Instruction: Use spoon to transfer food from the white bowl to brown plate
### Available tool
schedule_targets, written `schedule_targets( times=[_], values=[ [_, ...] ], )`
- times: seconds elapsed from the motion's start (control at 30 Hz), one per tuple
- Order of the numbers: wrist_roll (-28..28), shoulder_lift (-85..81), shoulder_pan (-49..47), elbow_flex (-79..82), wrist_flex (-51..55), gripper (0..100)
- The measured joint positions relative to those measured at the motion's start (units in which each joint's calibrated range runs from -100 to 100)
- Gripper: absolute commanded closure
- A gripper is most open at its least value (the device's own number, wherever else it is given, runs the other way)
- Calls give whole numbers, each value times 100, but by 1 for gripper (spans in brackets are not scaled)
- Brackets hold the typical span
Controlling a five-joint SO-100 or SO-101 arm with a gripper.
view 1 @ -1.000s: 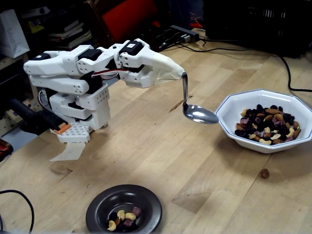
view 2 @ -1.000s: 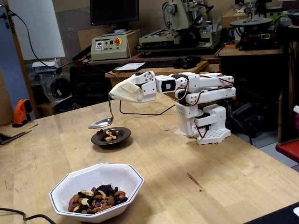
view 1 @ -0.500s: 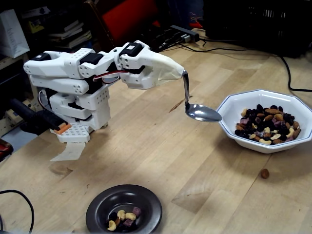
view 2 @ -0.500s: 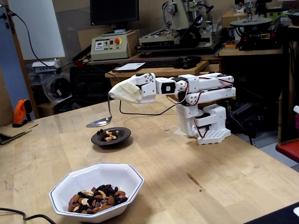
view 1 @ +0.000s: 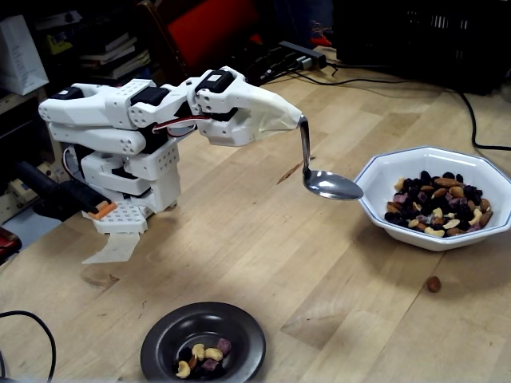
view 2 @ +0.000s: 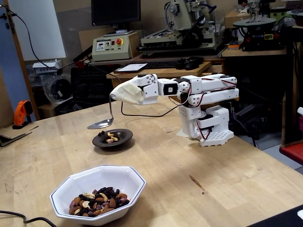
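**A:** Workshop backdrop logged: machine tools, a monitor and a control box with a red stop button behind the table's far edge in a fixed view. Pale wooden table (view 1: 279, 263), scuffed; cables trailing over one corner.

**B:** Position of the task items?

**A:** Found the white bowl (view 1: 415, 235) on the right in the other fixed view, well stocked with food (view 1: 439, 203). Found the brown plate (view 1: 160, 343) at the near edge, holding only a few pieces (view 1: 204, 357). Spotted one stray nut (view 1: 433, 283) on the wood just beside the bowl.

**B:** Gripper state?

**A:** Shut. Gripper (view 1: 283, 114) wrapped in a pale cover. Saw the spoon (view 1: 327, 185) hanging from it by the bent handle, held off the table, close to the white bowl's rim but outside it. Looked empty and shiny.

**B:** Step in hand?

**A:** Judged as the approach for another scoop, with a small part of the transfer done. Next move probably calls for lifting over the rim, dipping into the pile, then levelling before the carry toward the near edge. Flagged spill risk, given the loose nut.
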Motion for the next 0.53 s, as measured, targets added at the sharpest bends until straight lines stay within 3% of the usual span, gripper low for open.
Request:
schedule_targets(
  times=[0.53],
  values=[
    [-29, 0, 0, 0, 0, 96]
  ],
)
